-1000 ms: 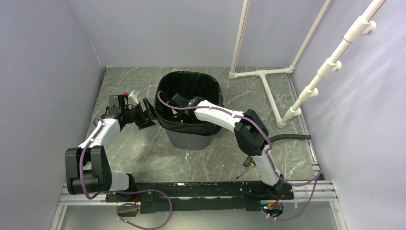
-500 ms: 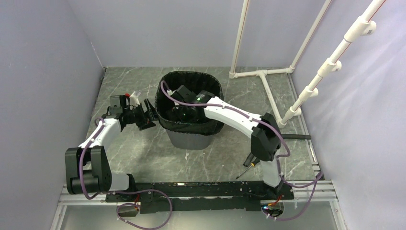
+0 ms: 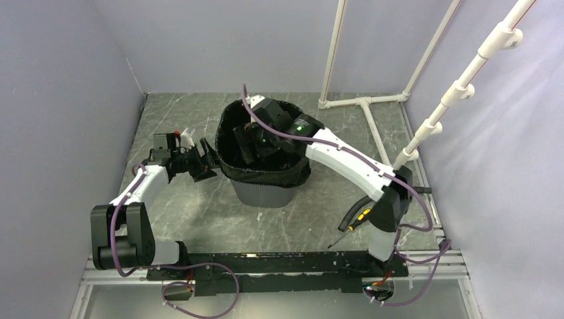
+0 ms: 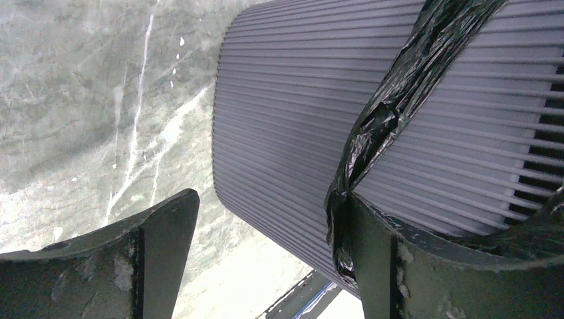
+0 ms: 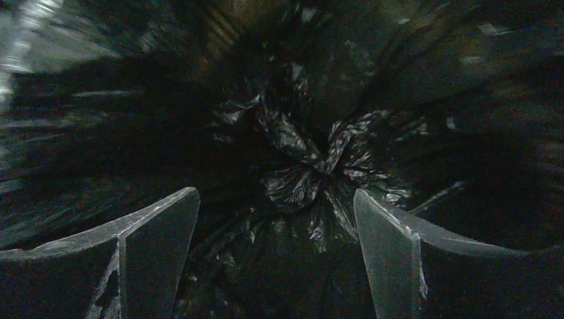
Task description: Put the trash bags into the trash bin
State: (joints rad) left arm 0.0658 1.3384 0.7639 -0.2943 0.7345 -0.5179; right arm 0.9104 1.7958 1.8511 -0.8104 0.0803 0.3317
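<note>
At the middle of the grey marbled table [image 3: 193,206] in the overhead view stands the trash bin [image 3: 263,194], its ribbed grey wall showing below a collar of black film. That film is the trash bag [image 3: 266,177], which lines the bin and is folded out over the rim. The right gripper [image 3: 253,143] reaches down into the bin's mouth from the far right side. The left gripper [image 3: 207,159] sits just beside the bin's left wall, its jaws apart. A screwdriver [image 3: 352,226] with a yellow and black handle lies near the right arm's base, and white pipes [image 3: 362,103] stand at the back right.

From the left wrist, the left gripper [image 4: 274,199] has its jaws wide apart against the bin [image 4: 299,100]. A hanging edge of the bag [image 4: 399,100] runs down the ribbed wall and touches the inner face of the right-hand finger [image 4: 372,259]; the other finger is clear of it.

From the right wrist, the picture is dark and partly blurred. The right gripper [image 5: 276,196] points into the bin with its jaws apart and nothing between them, above the bag [image 5: 299,159], which is crumpled and bunched at the bottom.
</note>
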